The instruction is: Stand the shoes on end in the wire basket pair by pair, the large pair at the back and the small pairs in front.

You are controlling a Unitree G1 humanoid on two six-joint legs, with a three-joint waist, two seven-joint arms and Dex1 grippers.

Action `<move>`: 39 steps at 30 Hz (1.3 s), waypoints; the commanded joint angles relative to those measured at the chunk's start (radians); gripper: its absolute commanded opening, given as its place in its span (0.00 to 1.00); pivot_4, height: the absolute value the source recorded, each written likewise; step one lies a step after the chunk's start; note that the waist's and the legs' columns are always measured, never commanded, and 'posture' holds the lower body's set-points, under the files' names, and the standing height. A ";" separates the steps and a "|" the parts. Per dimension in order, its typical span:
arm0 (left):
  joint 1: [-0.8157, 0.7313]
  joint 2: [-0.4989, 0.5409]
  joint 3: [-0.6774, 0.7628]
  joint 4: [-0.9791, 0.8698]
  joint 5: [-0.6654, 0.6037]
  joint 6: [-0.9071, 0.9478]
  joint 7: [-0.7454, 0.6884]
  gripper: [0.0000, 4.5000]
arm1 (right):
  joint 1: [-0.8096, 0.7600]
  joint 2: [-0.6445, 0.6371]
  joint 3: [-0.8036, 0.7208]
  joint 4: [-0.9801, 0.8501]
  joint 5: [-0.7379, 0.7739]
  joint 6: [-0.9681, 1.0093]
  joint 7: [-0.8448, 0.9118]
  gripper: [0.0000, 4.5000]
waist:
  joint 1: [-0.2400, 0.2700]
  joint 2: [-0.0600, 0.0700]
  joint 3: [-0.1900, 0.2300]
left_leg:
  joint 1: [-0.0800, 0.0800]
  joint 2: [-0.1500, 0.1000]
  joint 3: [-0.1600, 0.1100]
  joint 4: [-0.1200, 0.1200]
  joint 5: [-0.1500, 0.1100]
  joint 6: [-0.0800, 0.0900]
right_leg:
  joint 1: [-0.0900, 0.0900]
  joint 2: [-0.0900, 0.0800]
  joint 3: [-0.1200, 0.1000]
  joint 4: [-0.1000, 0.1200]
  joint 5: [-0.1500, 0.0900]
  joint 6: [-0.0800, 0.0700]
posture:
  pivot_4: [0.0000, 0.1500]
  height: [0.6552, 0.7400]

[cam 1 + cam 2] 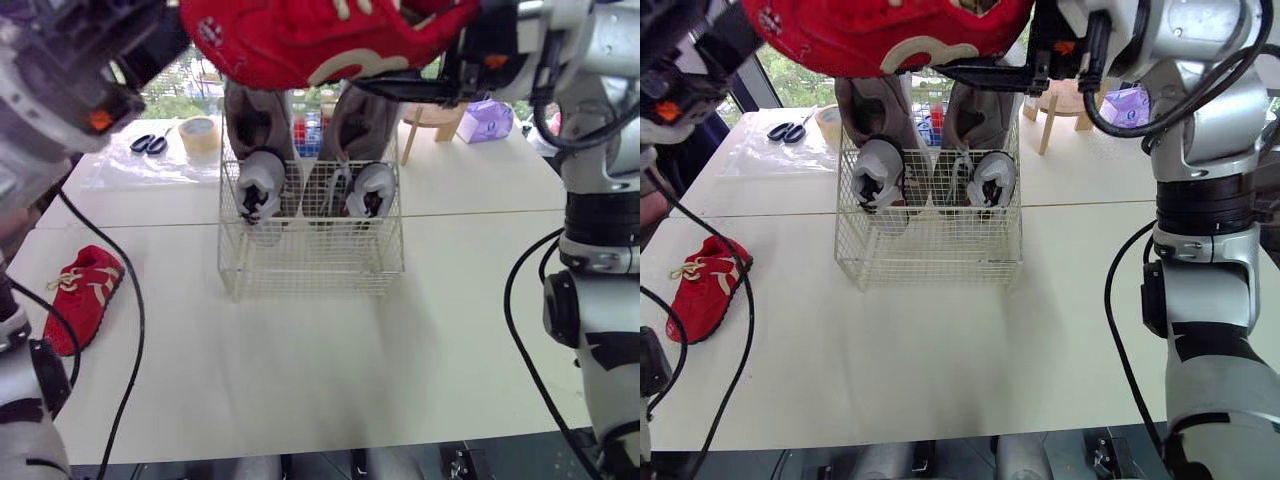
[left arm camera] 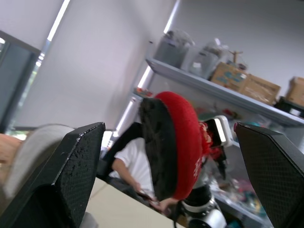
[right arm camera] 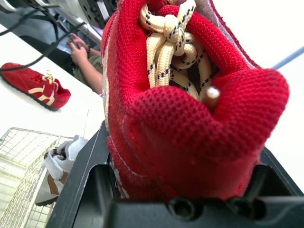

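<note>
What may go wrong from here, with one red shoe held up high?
1. The right gripper pinches the red shoe at its heel end, high up, not yet at the wire basket; it may slip.
2. Lowered carelessly, it may topple the small white pair.
3. The black cable beside the other red shoe may drag it.

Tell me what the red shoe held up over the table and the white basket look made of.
Red lace-up shoe: knitted mesh fabric, matte, going by its open pitted weave. Its cream laces look like woven cord with dark flecks. White wire basket: thin metal wire, probably white-coated, judging by its fine open grid.
</note>
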 commanded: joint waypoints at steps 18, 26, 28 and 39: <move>0.047 -0.114 0.110 -0.077 0.055 -0.080 0.098 0.04 | 0.107 0.065 -0.241 -0.142 0.331 0.421 -0.238 0.90 | 0.001 0.000 0.000 | 0.000 0.002 -0.002 0.000 0.000 0.000 | -0.001 -0.002 0.001 0.001 0.000 0.000 | 1.00 1.00; 0.176 -0.376 0.128 -0.320 0.168 -0.332 0.206 0.04 | 0.323 0.428 -0.437 -0.283 0.817 0.644 -0.793 0.98 | 0.001 0.000 -0.001 | -0.001 0.000 -0.001 -0.001 0.001 -0.001 | -0.003 -0.008 0.000 0.000 0.001 -0.002 | 1.00 1.00; 0.176 -0.423 0.105 -0.319 0.220 -0.361 0.182 0.04 | 0.337 0.539 -0.429 -0.294 0.903 0.634 -0.899 0.98 | -0.001 0.000 -0.001 | -0.001 0.000 -0.001 -0.002 0.001 -0.001 | -0.003 -0.006 0.000 0.000 0.001 -0.002 | 1.00 1.00; 0.201 -0.441 0.042 -0.286 0.283 -0.322 0.107 0.04 | 0.308 0.624 -0.366 -0.345 1.046 0.594 -1.020 0.98 | -0.002 0.000 -0.001 | -0.001 0.000 0.000 -0.001 0.001 0.000 | 0.000 0.000 0.000 0.000 0.001 -0.002 | 1.00 1.00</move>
